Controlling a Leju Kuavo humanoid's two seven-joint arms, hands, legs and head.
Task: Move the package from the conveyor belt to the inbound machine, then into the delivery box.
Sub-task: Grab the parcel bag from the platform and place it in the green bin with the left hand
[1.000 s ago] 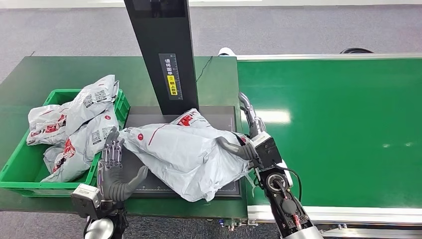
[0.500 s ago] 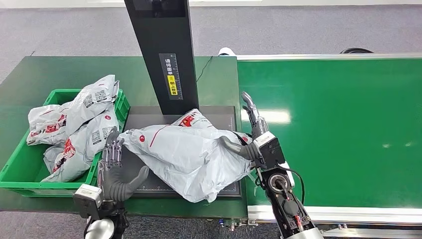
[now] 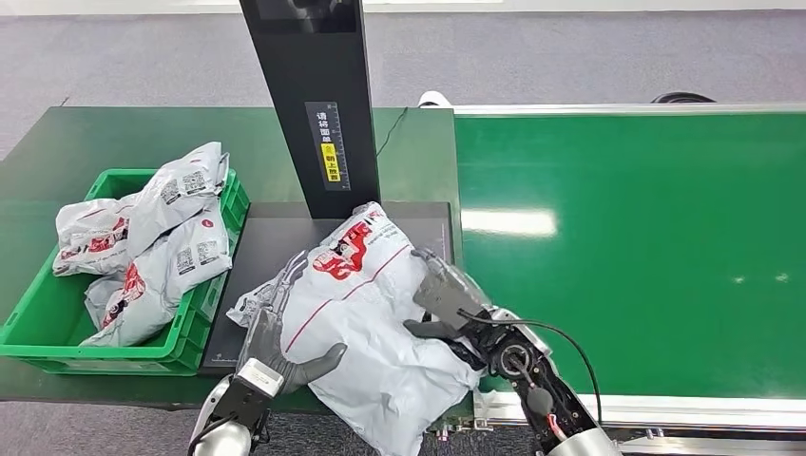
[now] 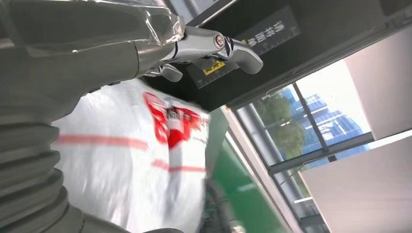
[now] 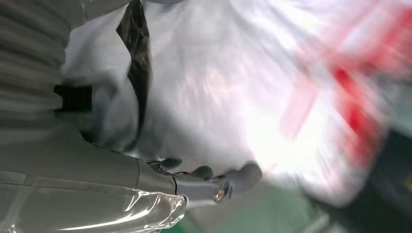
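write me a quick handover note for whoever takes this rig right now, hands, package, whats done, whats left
Left hand: holds the package from its left side, fingers along the edge, thumb on top.
Right hand: open against the package's right side.
Package: between both hands over the inbound machine's black platform, near end hanging past the table edge; whether it is lifted is unclear.
Done: package is off the conveyor belt and at the machine.
Left: move it into the green delivery box, which already holds other packages.
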